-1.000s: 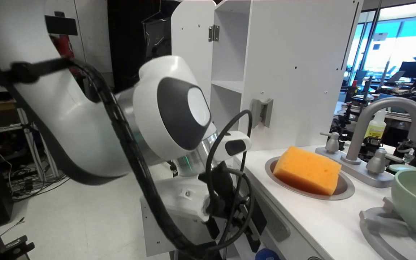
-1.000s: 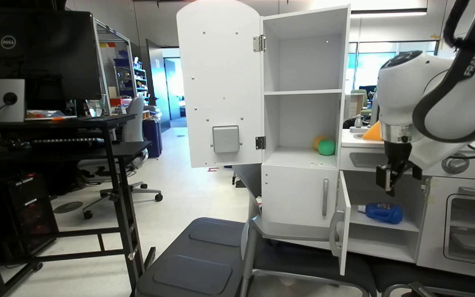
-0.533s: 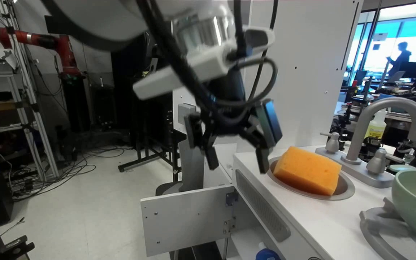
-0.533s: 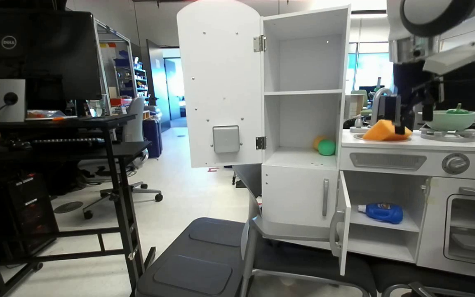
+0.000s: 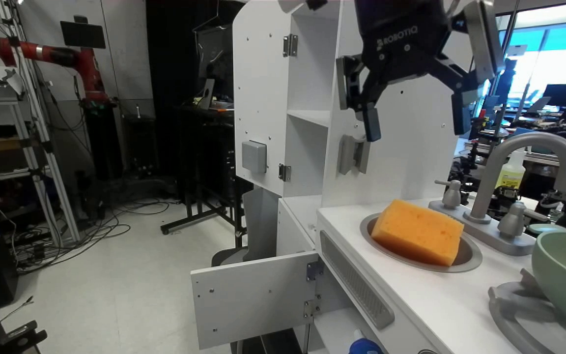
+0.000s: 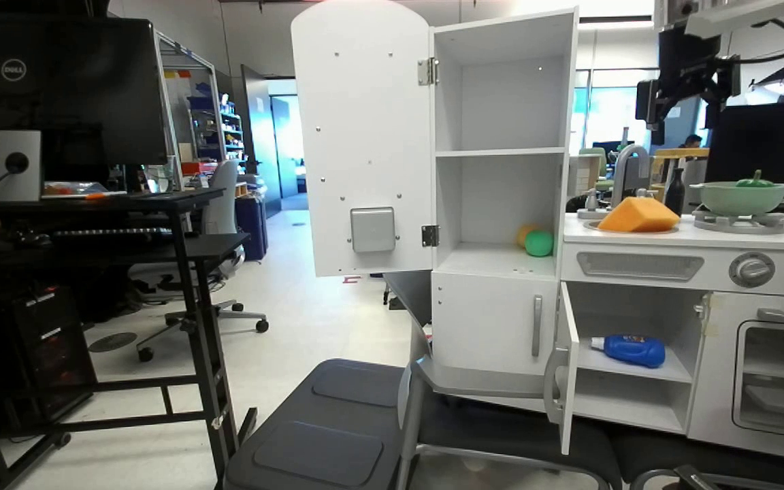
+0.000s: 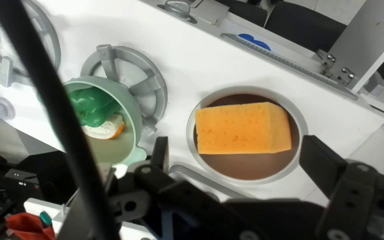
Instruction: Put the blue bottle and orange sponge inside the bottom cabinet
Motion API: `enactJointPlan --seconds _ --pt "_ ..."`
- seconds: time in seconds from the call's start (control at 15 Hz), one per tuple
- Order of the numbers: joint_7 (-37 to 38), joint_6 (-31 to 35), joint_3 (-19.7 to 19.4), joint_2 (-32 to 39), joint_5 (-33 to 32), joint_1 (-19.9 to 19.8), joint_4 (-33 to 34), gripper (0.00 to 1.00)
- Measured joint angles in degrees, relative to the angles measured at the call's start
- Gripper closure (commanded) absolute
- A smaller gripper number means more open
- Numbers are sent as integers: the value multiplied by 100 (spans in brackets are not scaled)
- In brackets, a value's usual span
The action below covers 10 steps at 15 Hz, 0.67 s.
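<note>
Counter (image 5: 430, 300) with bottom cabinet (image 6: 637, 309) beneath it, cabinet door (image 5: 248, 305) swung open. Gripper (image 5: 416, 129) hangs well above the counter, touching nothing; wrist view shows the sink (image 7: 245, 168) between its two sides. Blue bottle (image 6: 633, 350) lies on its side inside the cabinet; that half judged done. Orange sponge (image 7: 238, 128) sits tilted in the sink, ungrasped. Fingers (image 5: 372, 123) wide apart, nothing held. Step in hand, as judged: reaching for the sponge. Next move calls for centring over it, probably turning so the fingers straddle its narrow width, then a straight descent and squeeze.
</note>
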Motion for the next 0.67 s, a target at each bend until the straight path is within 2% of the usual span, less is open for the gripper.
enactJointPlan --seconds 0.4,0.67 --pt "-126 -773 160 1564 1293 -477 1727 0" --pt "-66 -1059 208 2372 1670 -655 2771 0"
